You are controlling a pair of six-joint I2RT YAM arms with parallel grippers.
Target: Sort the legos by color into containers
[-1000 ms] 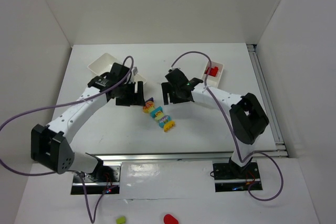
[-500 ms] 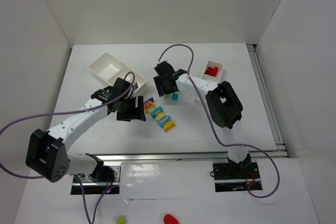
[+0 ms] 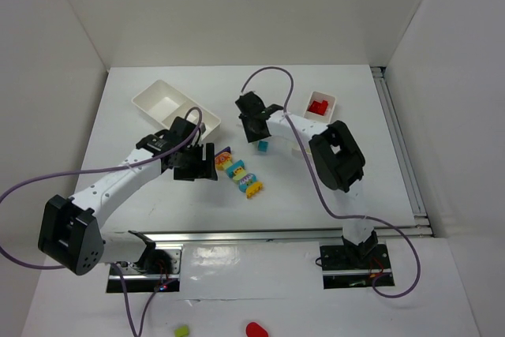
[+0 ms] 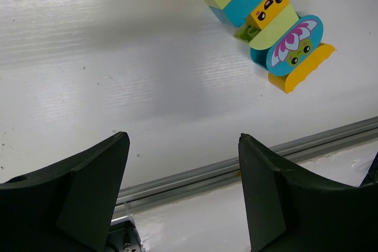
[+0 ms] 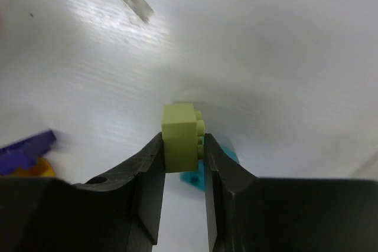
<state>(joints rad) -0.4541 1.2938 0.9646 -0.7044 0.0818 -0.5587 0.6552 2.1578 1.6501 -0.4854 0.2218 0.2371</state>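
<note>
Far left of the brick stack [image 3: 237, 170] we see the wider tray [image 3: 162, 102]. Just left of the stack hangs the left pincer [image 4: 182, 140], jaws apart and empty, its arm stretched low over the counter [image 3: 284, 187]. The stack's long axis runs diagonally, far-left to near-right. Just beyond the stack, slightly right, the right pincer [image 5: 183, 140] is clamped on a lime brick [image 5: 179, 133] just left of a cyan brick [image 3: 263, 146]. We cannot tell whether these two are joined, so we judge a straight-up lift safest. That arm folds back, wrist down. Farther right of the stack, the narrower tray [image 3: 331, 101] holds a red brick [image 3: 318, 106].
</note>
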